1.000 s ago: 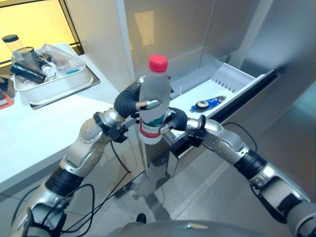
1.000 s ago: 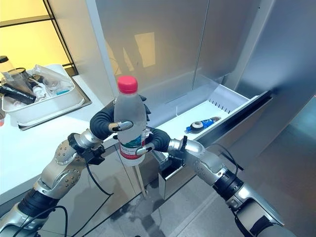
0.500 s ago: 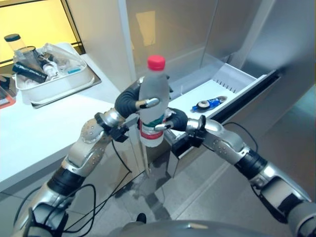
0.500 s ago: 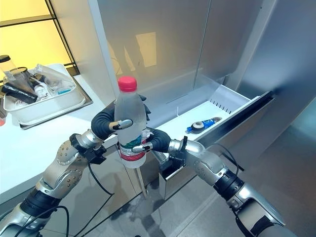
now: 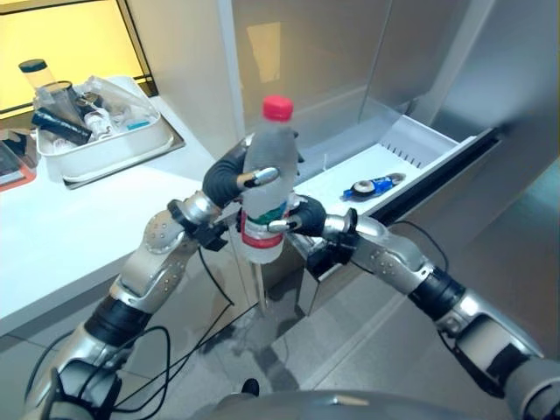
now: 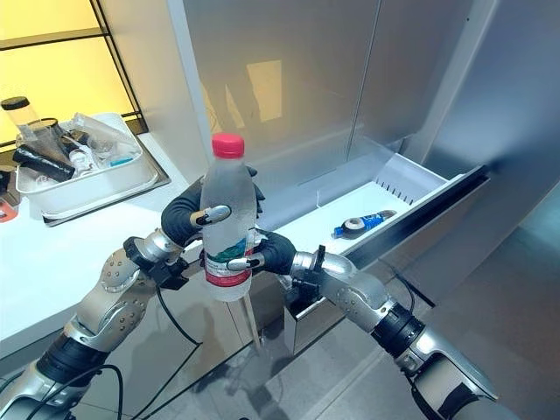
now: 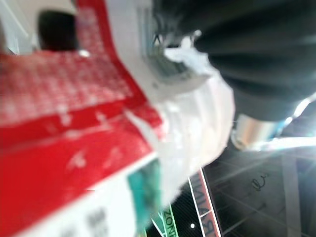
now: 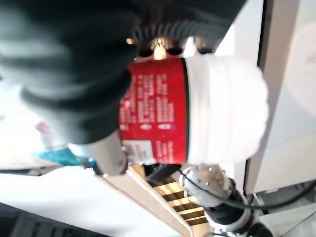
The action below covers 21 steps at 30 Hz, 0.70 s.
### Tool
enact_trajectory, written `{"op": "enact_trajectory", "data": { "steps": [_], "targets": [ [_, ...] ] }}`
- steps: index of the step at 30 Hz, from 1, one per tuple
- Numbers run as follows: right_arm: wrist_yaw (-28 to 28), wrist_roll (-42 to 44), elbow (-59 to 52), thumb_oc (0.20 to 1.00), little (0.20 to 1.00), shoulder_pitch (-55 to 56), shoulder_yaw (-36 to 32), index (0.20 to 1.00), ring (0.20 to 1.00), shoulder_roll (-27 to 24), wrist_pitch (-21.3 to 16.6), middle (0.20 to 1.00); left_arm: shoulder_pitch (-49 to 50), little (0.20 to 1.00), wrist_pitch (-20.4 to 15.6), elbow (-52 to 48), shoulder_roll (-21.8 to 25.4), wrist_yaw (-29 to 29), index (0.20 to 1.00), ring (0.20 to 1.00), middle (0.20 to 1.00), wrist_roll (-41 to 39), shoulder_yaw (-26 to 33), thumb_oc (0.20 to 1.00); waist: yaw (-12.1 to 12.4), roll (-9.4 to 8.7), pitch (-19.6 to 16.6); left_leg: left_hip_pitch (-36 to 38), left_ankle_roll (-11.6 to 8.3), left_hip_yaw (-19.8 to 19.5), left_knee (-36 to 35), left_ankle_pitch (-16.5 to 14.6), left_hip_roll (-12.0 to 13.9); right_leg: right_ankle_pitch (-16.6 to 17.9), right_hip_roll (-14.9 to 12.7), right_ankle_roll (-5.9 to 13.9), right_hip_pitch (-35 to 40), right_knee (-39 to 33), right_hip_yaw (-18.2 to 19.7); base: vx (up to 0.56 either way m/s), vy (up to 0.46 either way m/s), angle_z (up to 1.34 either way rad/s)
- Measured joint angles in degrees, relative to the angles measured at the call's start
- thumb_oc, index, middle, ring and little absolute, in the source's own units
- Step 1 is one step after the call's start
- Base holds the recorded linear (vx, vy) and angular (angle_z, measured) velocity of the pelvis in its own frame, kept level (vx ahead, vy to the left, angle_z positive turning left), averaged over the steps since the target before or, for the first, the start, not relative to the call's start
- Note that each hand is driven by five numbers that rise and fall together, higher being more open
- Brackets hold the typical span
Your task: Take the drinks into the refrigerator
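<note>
A white bench (image 5: 61, 236) runs along the left beside a tall steel refrigerator whose pulled-out drawer (image 5: 411, 144) already holds a small blue-labelled bottle (image 5: 372, 185); a white tray of clutter (image 5: 96, 140) sits far back on the bench. In the eye views a clear water bottle (image 6: 229, 223) with a pink cap stands upright in mid-air in front of the bench edge, well short of the drawer. The left hand (image 6: 188, 217) curls round its upper body from behind and the right hand (image 6: 267, 254) grips its red label from the drawer side, likely a handover toward the arm nearer the refrigerator. The left wrist view shows the label pressed against the palm. In the right wrist view, that hand's fingers wrap the label band.
</note>
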Motion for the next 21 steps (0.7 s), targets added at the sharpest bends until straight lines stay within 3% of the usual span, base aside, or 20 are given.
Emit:
{"op": "enact_trajectory", "data": {
  "steps": [7, 21],
  "targets": [
    [-1.7, 0.8, -0.3, 0.200, 0.200, 4.3, 1.8, 0.200, 0.200, 4.2, 0.4, 0.200, 3.6, 1.000, 0.0, -0.1, -2.4, 0.7, 1.000, 1.000, 1.000, 0.0, 3.5, 1.000, 0.0, 0.20, -0.2, -0.1, 0.02, 0.1, 0.0, 0.0, 0.2, 0.0, -0.1, 0.01, -0.1, 0.0, 0.1, 0.00, 0.000, 0.00],
    [-5.2, 3.1, -2.3, 0.200, 0.200, 7.2, 0.0, 0.200, 0.200, 4.7, -1.0, 0.200, 18.3, 1.000, 0.2, 0.0, -6.1, 2.1, 1.000, 1.000, 1.000, -0.1, 9.9, 1.000, 0.1, 0.52, -0.1, -0.3, 0.13, 0.7, 0.0, -0.3, 0.5, 0.0, -0.2, -0.02, -0.7, 0.0, 0.8, 0.00, 0.000, -0.01]
  ]
}}
